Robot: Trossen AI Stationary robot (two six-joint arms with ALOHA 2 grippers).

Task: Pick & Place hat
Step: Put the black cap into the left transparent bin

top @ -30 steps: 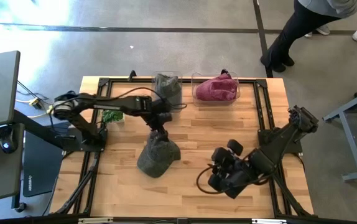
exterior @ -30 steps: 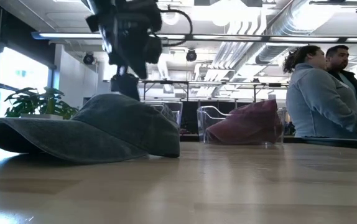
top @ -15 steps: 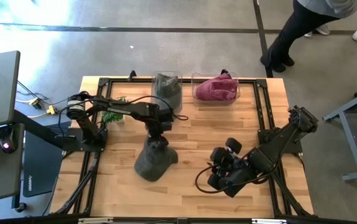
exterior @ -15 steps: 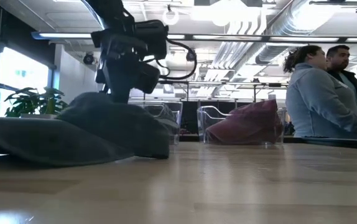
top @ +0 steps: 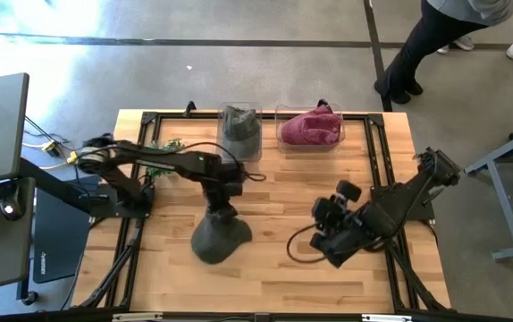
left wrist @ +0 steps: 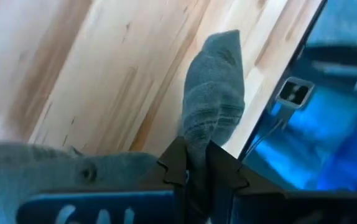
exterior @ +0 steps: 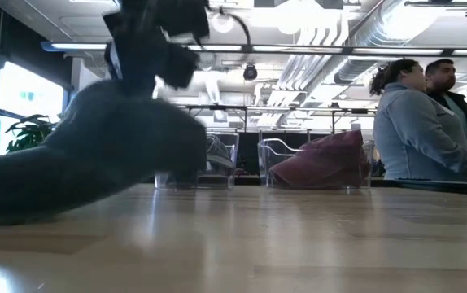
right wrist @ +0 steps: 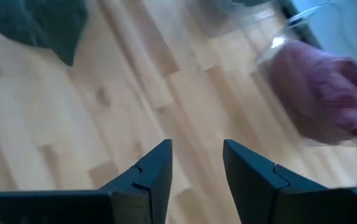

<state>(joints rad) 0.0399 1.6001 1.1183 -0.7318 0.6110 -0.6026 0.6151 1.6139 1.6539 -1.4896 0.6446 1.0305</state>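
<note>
A grey hat (top: 219, 240) lies on the wooden table, left of its middle. My left gripper (top: 221, 213) stands over it, shut on its cloth. In the low view the hat (exterior: 95, 159) slants up toward the gripper (exterior: 148, 49). In the left wrist view the hat's cloth (left wrist: 214, 93) runs on beyond the fingers. My right gripper (top: 323, 231) hovers open over the table's right half, and nothing sits between its fingers (right wrist: 197, 155). My left gripper pinches a raised fold of the hat's grey cloth (left wrist: 194, 146) between its two fingers, coming from above and pointing down. The hat tilts, with its high part under the fingers. Its low end (exterior: 6, 191) is down at the table top.
At the table's far edge stand two clear bins. One holds a grey hat (top: 240, 130) and the other a red hat (top: 310, 128). A small green plant (top: 160, 148) sits at the far left. Two people (exterior: 429, 122) stand beyond the table, and bare wood lies between the arms.
My left gripper has gone toward the table's near edge, onto the grey hat. The hat has shifted a little toward the near edge and now slants up under the gripper, its low end staying down. My right gripper has moved slightly toward the far edge.
</note>
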